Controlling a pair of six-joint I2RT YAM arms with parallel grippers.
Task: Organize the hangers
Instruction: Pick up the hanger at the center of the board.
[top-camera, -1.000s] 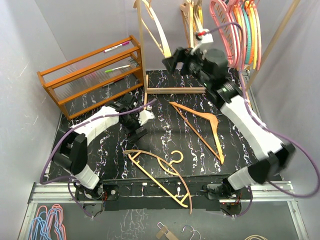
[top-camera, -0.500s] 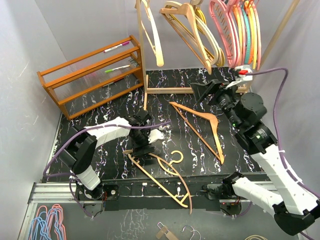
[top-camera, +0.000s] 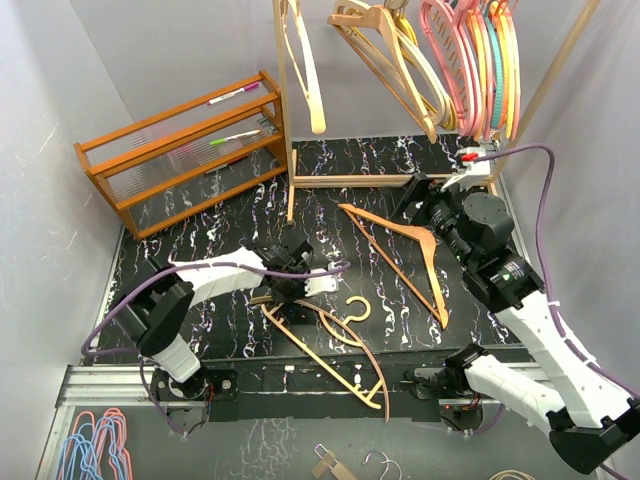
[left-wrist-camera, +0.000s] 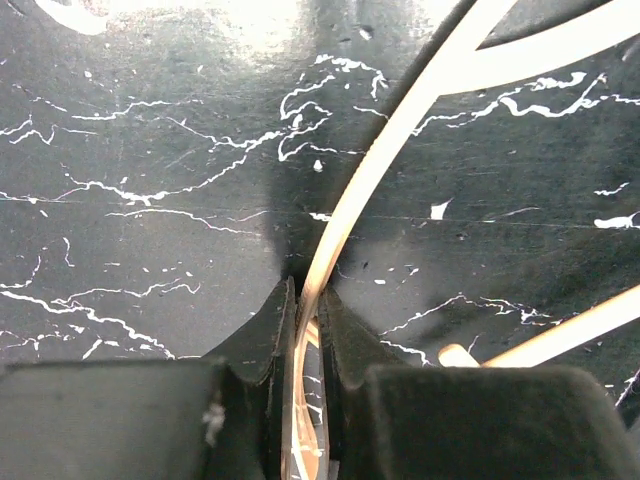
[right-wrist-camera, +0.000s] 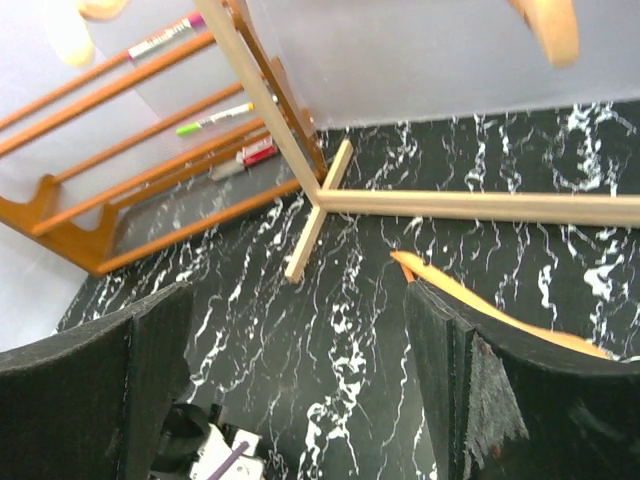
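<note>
At near centre, tan hanger (left-wrist-camera: 368, 150) is pinched at its curved bar by left gripper (left-wrist-camera: 305, 300), jaws clenched on it; right gripper (right-wrist-camera: 300, 380) is held agape near orange hanger (top-camera: 390, 263), far right

Black marbled table (top-camera: 230, 230) carries four items. Slatted rack (top-camera: 180, 150) at 10 o'clock. Pale frame (top-camera: 350, 181), foot at 12. Orange hanger (top-camera: 437, 285) flat at 3. Tan hanger (top-camera: 320, 357) at 6, by the near edge.

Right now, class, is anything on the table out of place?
Yes. Two wooden hangers lie flat on the table, not hung up: the orange hanger mid-table and the pale hanger by the near edge, pinched in the left gripper.
</note>
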